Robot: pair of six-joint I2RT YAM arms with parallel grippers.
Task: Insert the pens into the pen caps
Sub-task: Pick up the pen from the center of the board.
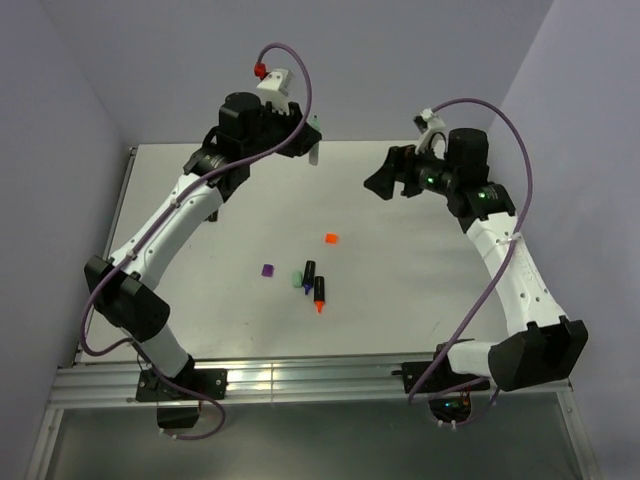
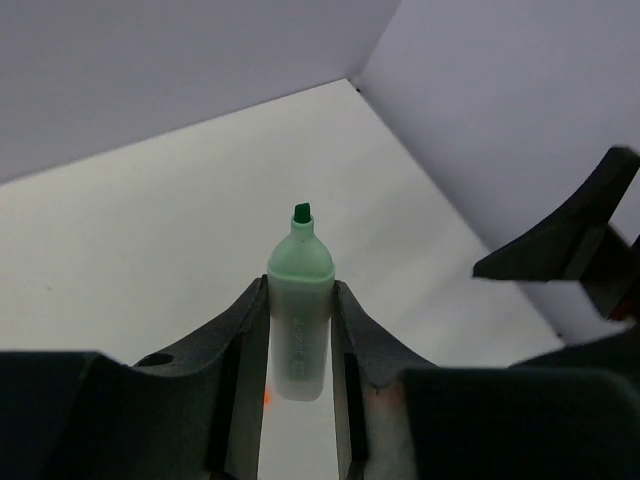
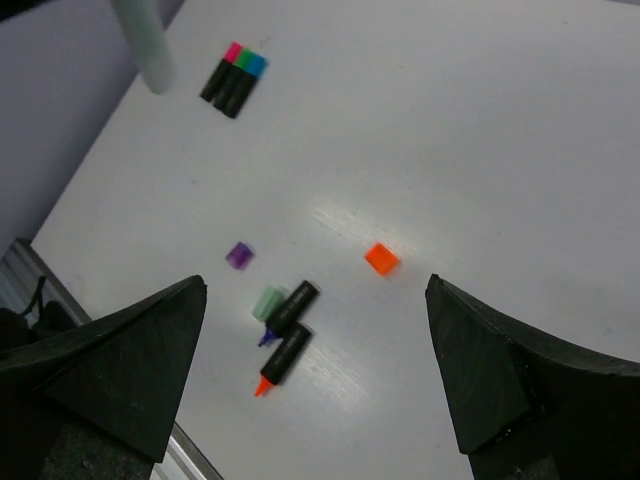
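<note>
The left gripper (image 2: 300, 298) is clamped on a pale green plastic marker with a dark green chisel tip (image 2: 299, 335). The jaws stand narrow, one black finger pressed flat on each side of the barrel. The lower part of the barrel sits between the fingers, while the rounded shoulder and bare tip stick out past the fingertips. In the top view this marker hangs in the air over the far edge of the desk (image 1: 420, 300), off the surface.

The right gripper (image 3: 315, 287) has its jaws wide apart with nothing between them, held above the desk near the far right side and well apart from the held marker.

Toward the middle of the desk lie a small orange blocky cap (image 1: 331, 239), a small purple blocky cap (image 1: 267, 270) and a pale green cap (image 1: 296, 279). The green cap lies just beside a black-barrelled marker with a purple tip (image 1: 308, 275). A black-barrelled marker with an orange tip (image 1: 320, 296) lies next to that one, on the side toward the near edge.

The right wrist view also shows three black markers capped in pink, green and blue (image 3: 232, 78), side by side near the desk edge along the wall.
</note>
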